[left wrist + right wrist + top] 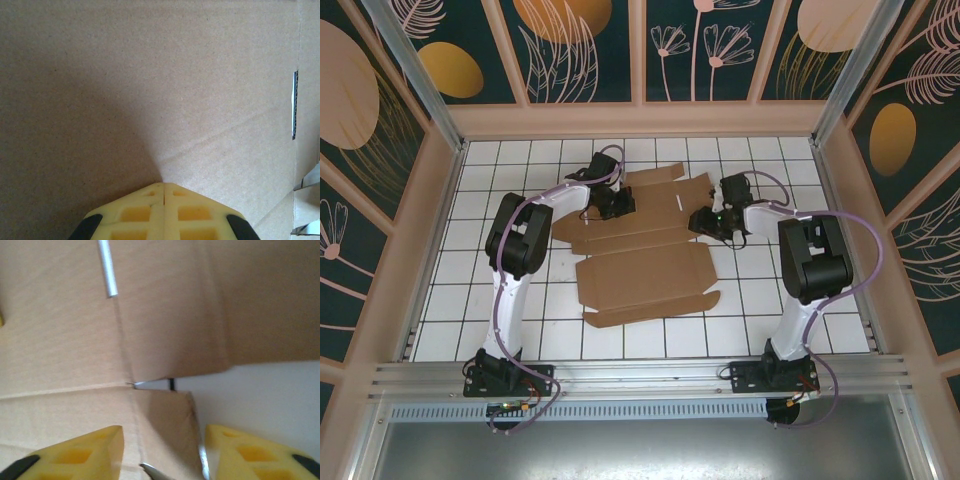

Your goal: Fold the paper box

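Progress is judged early. The paper box (645, 255) is seen as a die-cut sheet lying mostly flat in the middle of the tiled table (520, 300), between the two arms. No walls are raised and no tabs are tucked. Only the near long flap (650, 308) is curled up slightly. Every wall fold and the closing are judged not yet done.

Left gripper (164, 187): the jaws are closed tip to tip with nothing held between them. The tips are set against a far-left panel of the sheet, likely as a hold-down. A cut slot (294, 105) is seen to their right.

Right gripper (165, 440): the jaws are held partly apart, astride a small side flap (165, 410) at the sheet's right edge. No pinch is seen, and contact cannot be confirmed.

Edges and room: bare table surface is seen just right of that flap, so room for an inward fold is judged available. From above, free tile is left on the near, left and right sides of the sheet. The sheet's far edge lies near the back wall (640, 120), so less margin is expected there.
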Controlling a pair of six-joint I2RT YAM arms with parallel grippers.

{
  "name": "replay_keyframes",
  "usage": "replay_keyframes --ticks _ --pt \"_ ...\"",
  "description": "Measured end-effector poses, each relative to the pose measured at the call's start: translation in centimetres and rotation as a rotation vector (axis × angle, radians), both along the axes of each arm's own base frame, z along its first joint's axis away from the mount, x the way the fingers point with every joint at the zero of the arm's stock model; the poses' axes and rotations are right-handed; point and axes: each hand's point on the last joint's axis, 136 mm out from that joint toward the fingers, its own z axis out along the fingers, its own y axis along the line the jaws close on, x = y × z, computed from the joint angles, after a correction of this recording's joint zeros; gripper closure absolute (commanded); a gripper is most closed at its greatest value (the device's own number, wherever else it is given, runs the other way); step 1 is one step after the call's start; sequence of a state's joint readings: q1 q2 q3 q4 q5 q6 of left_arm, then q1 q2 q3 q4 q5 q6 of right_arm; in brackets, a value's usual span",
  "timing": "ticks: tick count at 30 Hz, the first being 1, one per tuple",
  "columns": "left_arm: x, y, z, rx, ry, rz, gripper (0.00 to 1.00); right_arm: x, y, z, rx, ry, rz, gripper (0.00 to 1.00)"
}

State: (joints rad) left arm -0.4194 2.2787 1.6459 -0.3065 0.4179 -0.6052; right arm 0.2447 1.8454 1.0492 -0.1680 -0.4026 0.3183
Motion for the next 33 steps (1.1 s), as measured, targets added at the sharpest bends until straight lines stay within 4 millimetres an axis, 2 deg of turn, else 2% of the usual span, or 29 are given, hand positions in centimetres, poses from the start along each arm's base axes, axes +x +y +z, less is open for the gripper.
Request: replay_keyframes --ticks 6,9,14,24,27,33 --pt "0.0 0.0 0.0 0.000 0.000 0.000 1.00 -0.1 1.2 0.3 0.020 -0.020 0.039 0.74" --pt "0.0 0.0 0.0 0.000 0.000 0.000 1.00 -0.3 1.3 0.0 -0.034 -0.031 0.050 0.84" --pt "-0.1 -0.1 0.0 0.000 0.000 -0.003 1.00 -1.3 1.7 -0.8 -0.199 -0.035 0.064 0.90" --pt "-0.5 -0.8 0.0 0.002 0.004 -0.017 1.00 -3.4 2.4 -0.3 -0.616 -0.126 0.122 0.90" --pt "-0.6 -0.9 0.1 0.003 0.003 -0.019 1.00 -3.5 2.6 -0.1 -0.706 -0.142 0.136 0.90" --pt "-0.5 -0.9 0.1 0.006 0.001 -0.018 1.00 -3.4 3.0 -1.1 -0.854 -0.152 0.171 0.85"
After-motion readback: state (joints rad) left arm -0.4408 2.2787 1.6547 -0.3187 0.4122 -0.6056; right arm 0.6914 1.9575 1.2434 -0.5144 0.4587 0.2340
